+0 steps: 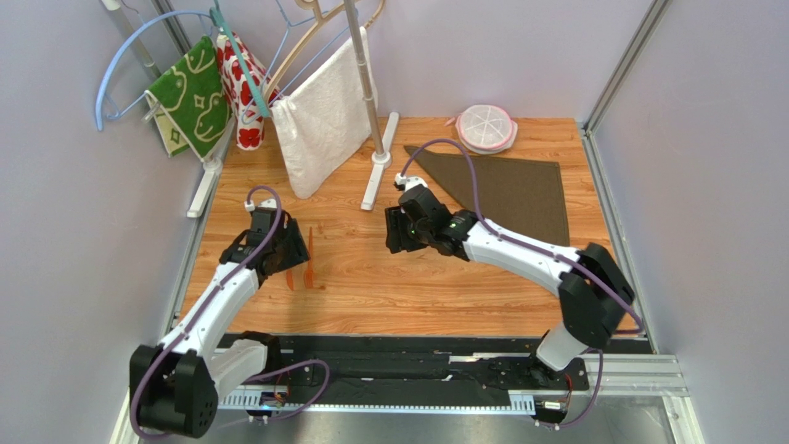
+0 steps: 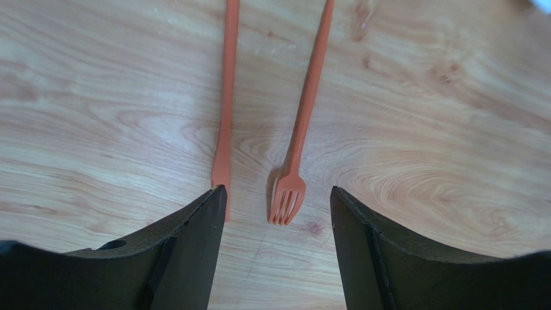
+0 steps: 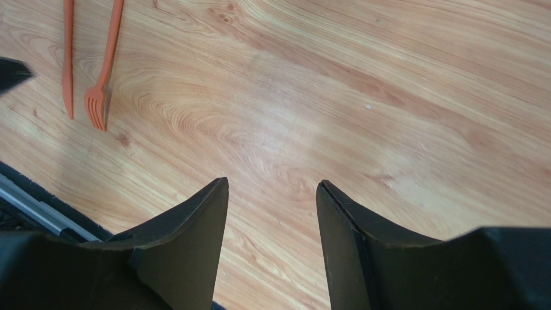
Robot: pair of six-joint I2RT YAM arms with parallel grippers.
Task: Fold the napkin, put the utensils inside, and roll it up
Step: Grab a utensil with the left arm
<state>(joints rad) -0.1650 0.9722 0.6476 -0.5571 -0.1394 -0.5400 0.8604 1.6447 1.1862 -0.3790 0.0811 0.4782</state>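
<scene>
Top view with both wrist views. The dark brown, matte, felt-like napkin (image 1: 505, 190) lies flat as a triangle at 2 o'clock on the wooden tabletop (image 1: 389, 287). It is well apart from the two utensils, a thin orange plastic fork (image 2: 304, 116) and a thin orange plastic knife (image 2: 227, 97), which lie side by side at 8 o'clock without touching. The left end effector (image 2: 276, 190) hangs over their near ends, jaws apart and gripping nothing; the fork's tines lie between the fingers and the knife's tip runs under one finger. The right end effector (image 3: 271, 183), near the centre, is likewise spread and empty over bare wood. By appearance the cutlery is light, stiff and smooth, so it may skid; mid-handle seems the best hold. The limp cloth is best taken by a corner. A white towel (image 1: 324, 111) and a green patterned cloth (image 1: 190, 97) hang at 11 o'clock, and a round pink-rimmed lid (image 1: 486, 128) sits just beyond the napkin; none blocks the way between.
</scene>
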